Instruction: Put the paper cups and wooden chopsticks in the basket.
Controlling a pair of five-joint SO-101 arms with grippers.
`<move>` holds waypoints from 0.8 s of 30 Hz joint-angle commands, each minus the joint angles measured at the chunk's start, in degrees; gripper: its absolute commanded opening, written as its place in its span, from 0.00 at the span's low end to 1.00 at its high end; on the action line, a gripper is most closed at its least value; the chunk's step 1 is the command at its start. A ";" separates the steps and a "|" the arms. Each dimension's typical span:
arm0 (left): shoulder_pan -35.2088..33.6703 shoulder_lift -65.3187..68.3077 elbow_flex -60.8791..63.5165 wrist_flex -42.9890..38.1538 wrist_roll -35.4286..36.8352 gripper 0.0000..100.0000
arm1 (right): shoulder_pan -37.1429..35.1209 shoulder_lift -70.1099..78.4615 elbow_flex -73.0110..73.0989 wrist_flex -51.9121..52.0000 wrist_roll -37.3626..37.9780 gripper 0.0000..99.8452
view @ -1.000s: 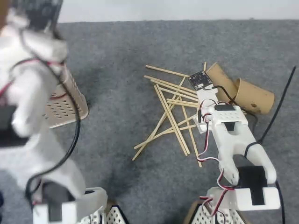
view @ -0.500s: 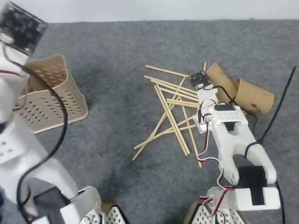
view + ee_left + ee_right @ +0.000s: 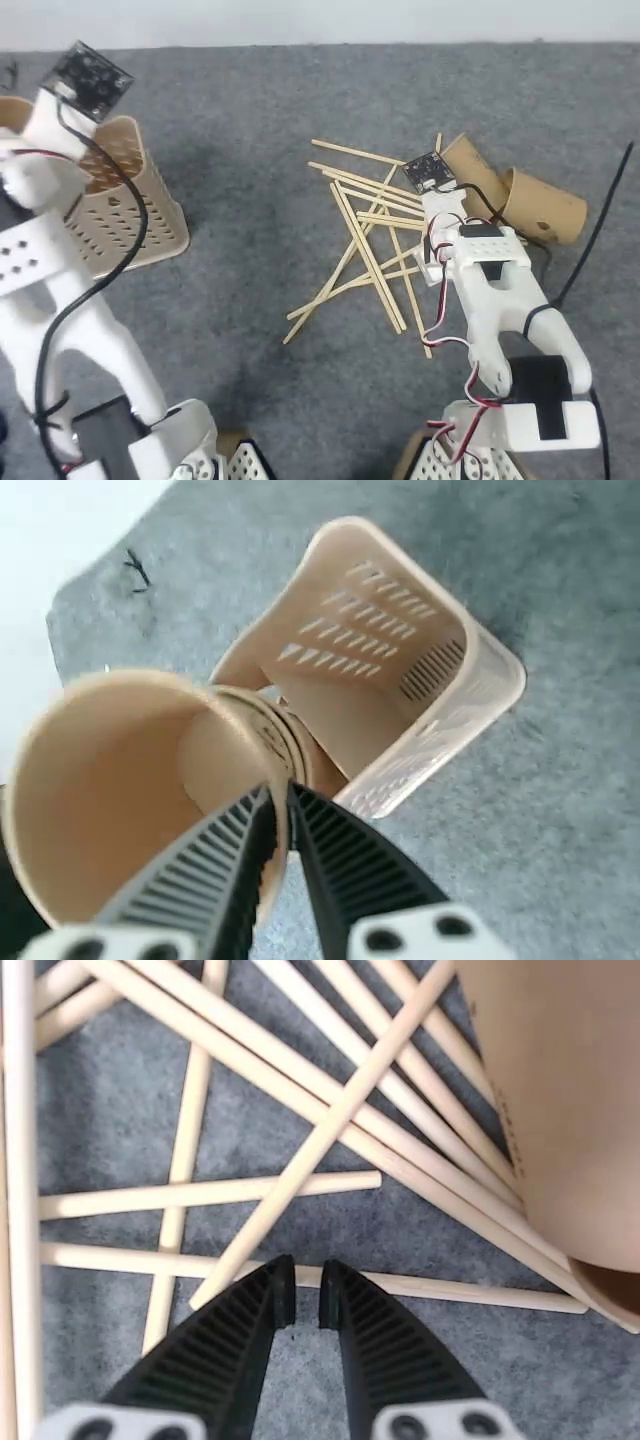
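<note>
Pinching a paper cup [image 3: 110, 770], left hand [image 3: 280, 793] hangs, apparently over the basket [image 3: 385, 595].

Counter [image 3: 250, 110] topped in grey, carpet-like fabric. Beyond the counter's far edge: plain white strip [image 3: 400, 20], wall or floor unclear. Light even and diffuse; soft shadows on the grey.

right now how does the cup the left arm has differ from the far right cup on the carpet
The held paper cup is lifted, its wall pinched by the left end effector, right by the basket. The rightmost paper cup lies on its side on the carpet, ungripped, far from the basket. Both are plain brown.
</note>
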 commanded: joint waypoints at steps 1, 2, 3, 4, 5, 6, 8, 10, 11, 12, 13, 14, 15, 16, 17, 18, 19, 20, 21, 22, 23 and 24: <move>0.44 -2.02 0.04 -2.73 -0.18 0.06 | -1.36 0.22 0.18 -0.40 0.70 0.06; 0.35 -2.02 0.04 -3.16 0.88 0.08 | -1.36 0.22 0.18 -0.40 0.70 0.06; -0.35 -2.11 -0.04 -4.04 2.64 0.11 | -1.36 0.22 0.18 -0.40 0.70 0.06; -0.97 -2.20 -0.40 -5.36 4.31 0.14 | -1.36 0.22 0.18 -0.40 0.70 0.06; -1.67 -2.64 -1.36 -6.68 5.63 0.17 | -1.36 0.22 0.18 -0.40 0.70 0.06; -2.29 -3.08 -2.15 -8.26 6.51 0.19 | -1.36 0.22 0.18 -0.40 0.70 0.06; -4.66 -3.96 -2.51 -13.10 8.09 0.21 | -1.36 0.22 0.18 -0.40 0.70 0.06; -7.12 -4.13 -2.51 -18.81 11.52 0.21 | -1.36 0.22 0.18 -0.40 0.70 0.06; -8.53 -3.78 -2.33 -22.15 13.98 0.21 | -1.36 0.22 0.18 -0.40 0.70 0.06; -9.49 -3.08 -1.63 -25.58 16.97 0.21 | -1.36 0.22 0.18 -0.40 0.70 0.06; -10.29 -2.02 -0.40 -29.45 20.48 0.21 | -1.36 0.22 0.18 -0.40 0.70 0.06; -10.90 -0.79 1.01 -33.05 24.26 0.21 | -1.36 0.22 0.18 -0.40 0.70 0.06; -11.16 0.53 2.68 -36.13 27.87 0.21 | -1.36 0.22 0.18 -0.40 0.70 0.06; -11.16 1.85 4.53 -38.51 31.38 0.21 | -1.36 0.22 0.18 -0.40 0.70 0.06; -11.16 3.16 6.20 -40.26 34.99 0.21 | -1.36 0.22 0.18 -0.31 0.70 0.06; -11.16 4.22 7.69 -41.05 38.77 0.21 | -1.36 0.22 0.18 -0.31 0.70 0.06; -11.08 5.10 8.75 -41.32 42.64 0.21 | -1.36 0.22 0.18 -0.31 0.70 0.06; -10.90 6.07 9.89 -41.32 46.59 0.21 | -1.36 0.22 0.18 -0.31 0.70 0.06; -10.73 6.95 10.86 -41.32 50.37 0.21 | -1.36 0.22 0.18 -0.31 0.70 0.06; -10.37 7.82 12.00 -41.58 53.36 0.21 | -1.36 0.22 0.18 -0.31 0.70 0.06; -9.93 8.53 13.32 -41.76 55.74 0.21 | -1.36 0.22 0.18 -0.31 0.70 0.06; -9.49 8.97 14.73 -42.46 57.14 0.21 | -1.36 0.22 0.18 -0.31 0.70 0.06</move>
